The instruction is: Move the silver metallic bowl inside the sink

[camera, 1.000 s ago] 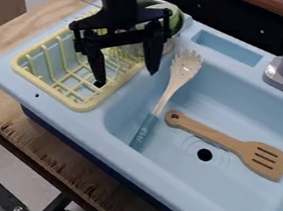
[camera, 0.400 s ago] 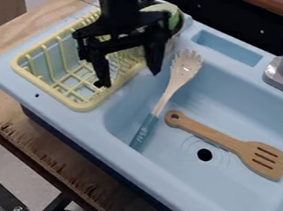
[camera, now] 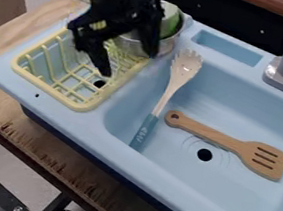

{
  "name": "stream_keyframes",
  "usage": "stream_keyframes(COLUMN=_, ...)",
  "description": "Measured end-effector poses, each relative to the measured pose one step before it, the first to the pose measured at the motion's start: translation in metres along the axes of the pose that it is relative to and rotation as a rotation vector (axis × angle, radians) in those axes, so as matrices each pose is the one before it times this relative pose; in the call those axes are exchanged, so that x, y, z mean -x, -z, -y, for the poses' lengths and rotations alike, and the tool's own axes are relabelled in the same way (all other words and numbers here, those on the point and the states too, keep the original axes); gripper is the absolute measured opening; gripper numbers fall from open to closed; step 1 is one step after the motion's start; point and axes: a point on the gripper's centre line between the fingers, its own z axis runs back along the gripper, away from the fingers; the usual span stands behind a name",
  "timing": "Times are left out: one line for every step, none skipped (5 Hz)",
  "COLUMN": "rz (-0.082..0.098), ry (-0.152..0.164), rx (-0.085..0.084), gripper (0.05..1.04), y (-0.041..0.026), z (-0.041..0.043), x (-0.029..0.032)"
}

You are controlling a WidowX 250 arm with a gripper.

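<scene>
1. The silver metal bowl (camera: 167, 45) is at the far end of the dish rack (camera: 77, 104), outside the sink basin (camera: 239, 105), with a green item (camera: 168, 20) inside
2. The gripper (camera: 127, 64) is wide, its two fingers well apart
3. I judge the bowl light, stiff and maybe slippery; its thin rim is the best place to pinch
4. On the pasta server (camera: 144, 131) handle is pale print, which I cannot read

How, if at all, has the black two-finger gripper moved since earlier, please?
Yes, the gripper moved up the picture, away from the near corner of the yellow plastic dish rack.
</scene>
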Motion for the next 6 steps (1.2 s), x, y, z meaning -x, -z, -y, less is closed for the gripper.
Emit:
stream_keyframes(rz=0.0653, ry=-0.2197, rx=0.0094, gripper=1.0, y=-0.00835, z=0.00374, x=-0.01226)
stream_keyframes(rz=-0.0164, ry=-0.0988, rx=0.0207, gripper=1.0, y=-0.00662, z=0.00887, x=-0.01213)
stream_keyframes(rz=-0.011, ry=-0.1237, rx=-0.0207, gripper=1.0, y=0.00378, z=-0.00203, x=-0.0054)
stream_keyframes(rz=0.0145, ry=-0.0976, rx=0.0126, gripper=1.0, y=0.00918, z=0.00037, x=0.00359)
stream_keyframes(rz=-0.0106, ry=-0.0798, rx=-0.0499, gripper=1.0, y=0.00955, z=-0.00302, x=0.00599)
stream_keyframes(rz=0.0206, ry=-0.0614, rx=0.0007, gripper=1.0, y=0.0042, z=0.00662, x=0.00672)
